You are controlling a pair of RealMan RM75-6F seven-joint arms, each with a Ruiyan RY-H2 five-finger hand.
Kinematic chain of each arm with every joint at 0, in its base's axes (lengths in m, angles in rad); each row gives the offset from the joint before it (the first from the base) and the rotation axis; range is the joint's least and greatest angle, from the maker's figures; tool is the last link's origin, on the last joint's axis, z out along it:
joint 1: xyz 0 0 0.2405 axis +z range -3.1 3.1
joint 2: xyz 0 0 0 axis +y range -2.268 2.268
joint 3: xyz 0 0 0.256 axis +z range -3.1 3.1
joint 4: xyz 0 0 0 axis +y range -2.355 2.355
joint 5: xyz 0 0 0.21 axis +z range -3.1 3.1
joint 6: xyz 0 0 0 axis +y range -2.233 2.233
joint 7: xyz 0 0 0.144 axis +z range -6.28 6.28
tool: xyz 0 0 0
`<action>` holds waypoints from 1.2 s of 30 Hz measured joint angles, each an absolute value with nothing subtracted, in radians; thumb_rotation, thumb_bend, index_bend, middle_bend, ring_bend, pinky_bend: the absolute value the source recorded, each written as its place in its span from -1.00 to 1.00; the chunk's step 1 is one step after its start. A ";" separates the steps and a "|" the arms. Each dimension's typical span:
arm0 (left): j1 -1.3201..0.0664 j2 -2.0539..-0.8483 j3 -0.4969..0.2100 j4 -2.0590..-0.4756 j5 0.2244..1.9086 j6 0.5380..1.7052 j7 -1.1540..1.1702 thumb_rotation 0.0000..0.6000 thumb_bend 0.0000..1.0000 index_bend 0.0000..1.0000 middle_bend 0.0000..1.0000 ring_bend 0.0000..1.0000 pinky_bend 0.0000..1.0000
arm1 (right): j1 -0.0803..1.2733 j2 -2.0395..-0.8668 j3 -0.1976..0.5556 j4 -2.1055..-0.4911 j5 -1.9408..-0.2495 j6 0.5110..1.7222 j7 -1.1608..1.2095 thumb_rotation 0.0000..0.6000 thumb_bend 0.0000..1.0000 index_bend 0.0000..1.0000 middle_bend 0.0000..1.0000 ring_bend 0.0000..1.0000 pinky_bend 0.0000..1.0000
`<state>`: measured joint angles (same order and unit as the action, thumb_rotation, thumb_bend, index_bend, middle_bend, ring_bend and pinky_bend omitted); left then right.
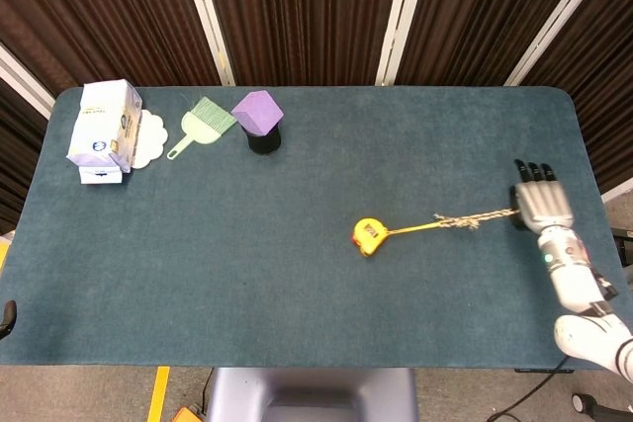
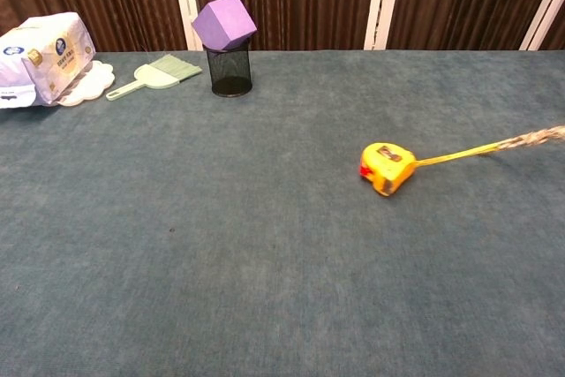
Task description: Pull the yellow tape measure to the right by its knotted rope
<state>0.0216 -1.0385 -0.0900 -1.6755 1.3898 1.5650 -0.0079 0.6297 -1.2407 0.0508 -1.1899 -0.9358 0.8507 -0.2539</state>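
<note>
The yellow tape measure [image 1: 369, 236] [image 2: 387, 168] lies on the blue table, right of centre. A yellow strap and a knotted rope [image 1: 467, 219] [image 2: 531, 139] run taut from it toward the right edge. My right hand [image 1: 539, 207] grips the far end of the rope near the table's right edge; it shows only in the head view. In the chest view the rope runs out of the frame at the right. Of my left hand only a fingertip shows, at the left edge of the head view.
At the back left stand a black mesh cup with a purple cube [image 1: 257, 112] [image 2: 224, 23] on it, a green hand brush [image 1: 205, 119] [image 2: 158, 73], and a white and blue package [image 1: 103, 128] [image 2: 46, 53] on a white doily. The table's right edge [image 1: 593, 185] is close to my right hand.
</note>
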 measured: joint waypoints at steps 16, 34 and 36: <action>0.018 -1.042 -0.090 -1.682 1.388 1.562 0.007 1.00 -0.07 -0.98 -1.00 -1.00 -0.67 | 0.553 -1.240 0.077 -1.023 -0.952 0.811 -0.186 1.00 0.03 0.43 -0.77 -0.79 -1.00; 0.020 -1.038 -0.091 -1.677 1.388 1.562 -0.016 1.00 -0.08 -0.98 -1.00 -1.00 -0.66 | 0.611 -1.183 0.174 -1.453 -1.016 0.881 -0.215 1.00 -0.88 -1.00 -1.00 -0.98 -1.00; 0.020 -1.036 -0.092 -1.678 1.389 1.563 -0.020 1.00 -0.08 -0.98 -1.00 -1.00 -0.66 | 0.617 -1.182 0.183 -1.514 -1.037 0.901 -0.216 1.00 -0.88 -1.00 -1.00 -0.98 -1.00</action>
